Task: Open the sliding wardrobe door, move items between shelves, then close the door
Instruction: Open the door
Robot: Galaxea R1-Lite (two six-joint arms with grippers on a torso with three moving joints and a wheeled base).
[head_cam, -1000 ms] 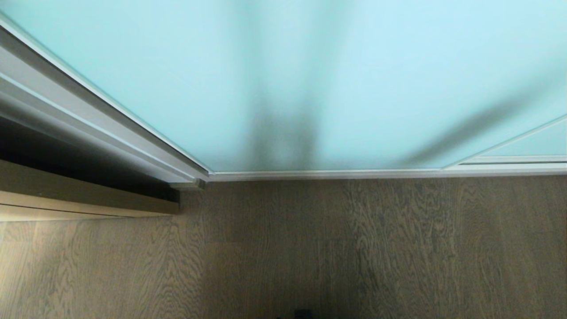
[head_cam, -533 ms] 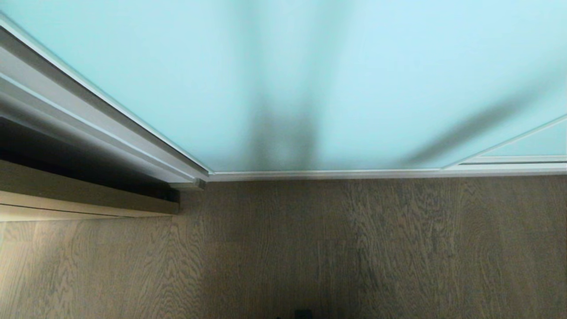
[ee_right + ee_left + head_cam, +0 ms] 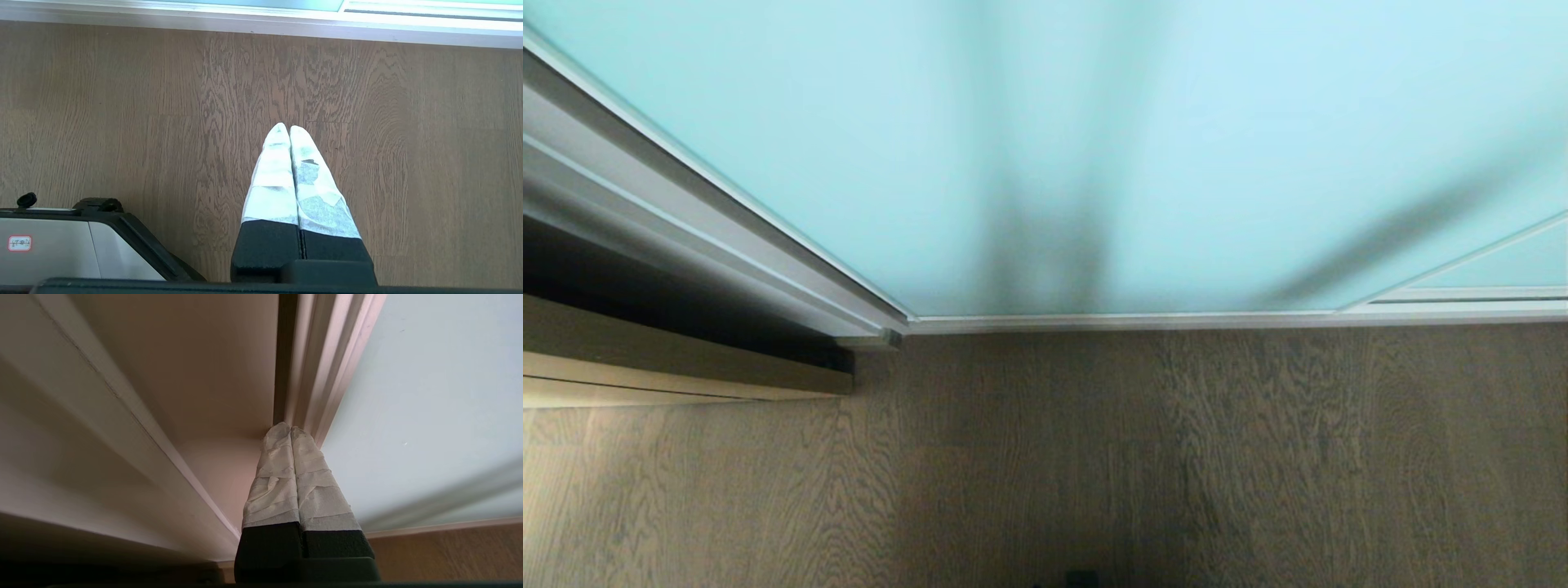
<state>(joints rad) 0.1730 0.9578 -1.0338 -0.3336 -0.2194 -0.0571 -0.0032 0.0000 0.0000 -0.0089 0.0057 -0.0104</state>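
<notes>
The sliding wardrobe door (image 3: 1094,122) is a frosted pale blue-green pane that fills the upper part of the head view, and neither arm shows there. In the left wrist view my left gripper (image 3: 290,428) is shut and empty. Its taped tips sit at the door's vertical frame (image 3: 322,375), beside a narrow dark gap against a beige side panel (image 3: 196,375). The door's glass (image 3: 429,396) lies just beside the fingers. My right gripper (image 3: 285,127) hangs shut and empty above the floor. The items and the shelves are hidden behind the door.
Brown wood-grain floor (image 3: 1176,457) runs up to the door's bottom rail (image 3: 1135,321). A light wood cabinet front (image 3: 670,351) stands at the left. A second glass panel (image 3: 1503,265) overlaps at the right. My own base (image 3: 61,245) shows near the right gripper.
</notes>
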